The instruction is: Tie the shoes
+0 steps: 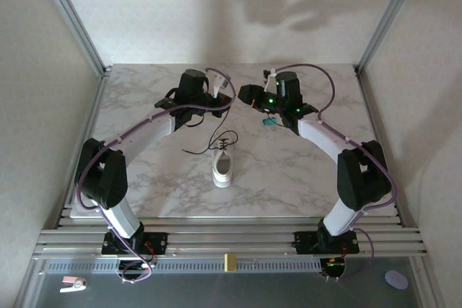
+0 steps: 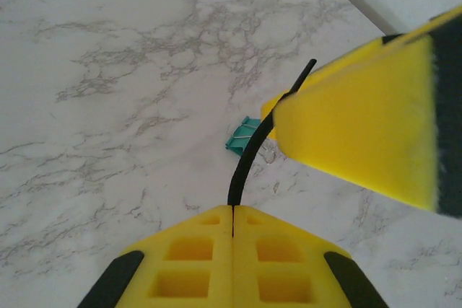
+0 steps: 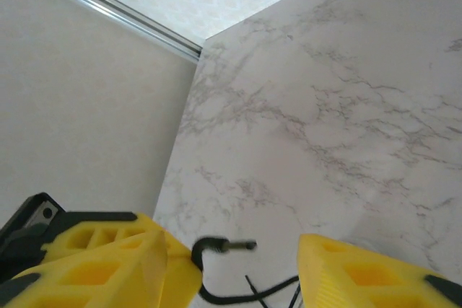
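Marble worktop (image 1: 144,178). White sneaker (image 1: 222,167) sits mid-worktop; light, prob. slides if tugged. Black laces (image 1: 209,146) thin, limp, slippery, so pinch near tips. Lace clamped in shut left fingers (image 2: 216,250); right fingers (image 3: 346,272) apart, lace end between, ungripped.

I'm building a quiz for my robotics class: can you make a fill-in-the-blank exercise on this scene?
1. The left gripper is shut on a black ___.
2. The sneaker is coloured ___.
3. On the right gripper the jaws stand ___.
4. The small object on the table is coloured ___.
Missing: lace; white; open; green.
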